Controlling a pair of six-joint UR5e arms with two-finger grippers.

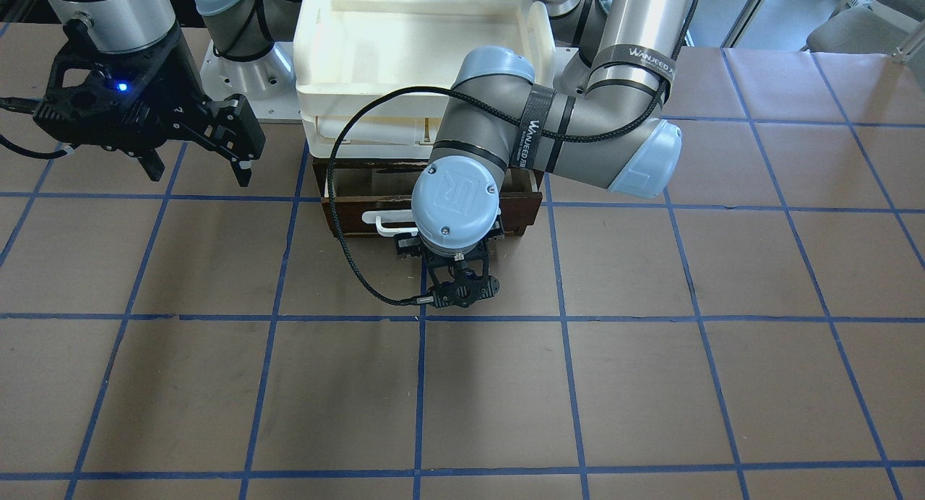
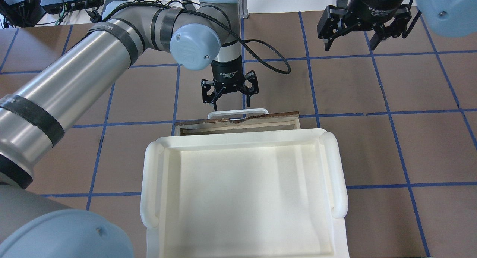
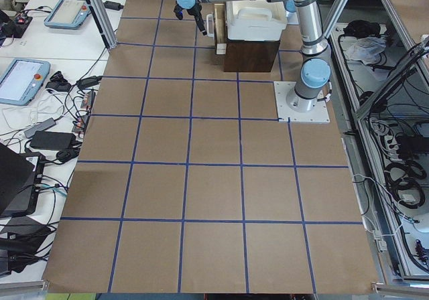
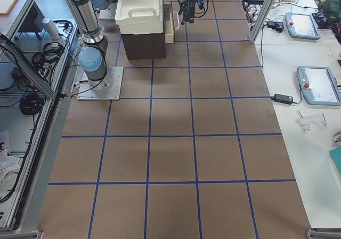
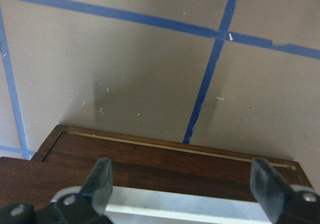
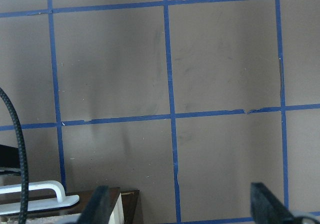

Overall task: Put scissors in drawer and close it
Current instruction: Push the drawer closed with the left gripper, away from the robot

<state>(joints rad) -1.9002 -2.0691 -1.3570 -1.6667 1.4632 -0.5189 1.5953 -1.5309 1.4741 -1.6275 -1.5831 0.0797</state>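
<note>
- Brown taped table (image 1: 217, 384): the drawer (image 1: 347, 214) sits upper centre, ajar under white trays (image 1: 318, 117).
- You see no scissors; likely inside.
- Left gripper (image 2: 231, 102), jaws spread, fronts the handle (image 2: 238, 111); push squarely. Right gripper (image 2: 351, 45) hangs spread.

Dark polished-wood drawer (image 5: 165, 159), smooth white plastic handle (image 5: 185, 204) on the drawer's front, matt cream plastic tray stack (image 2: 242, 137) above the drawer, matt brown paper desk (image 1: 650, 391), blue tape lines (image 1: 420, 384).
</note>
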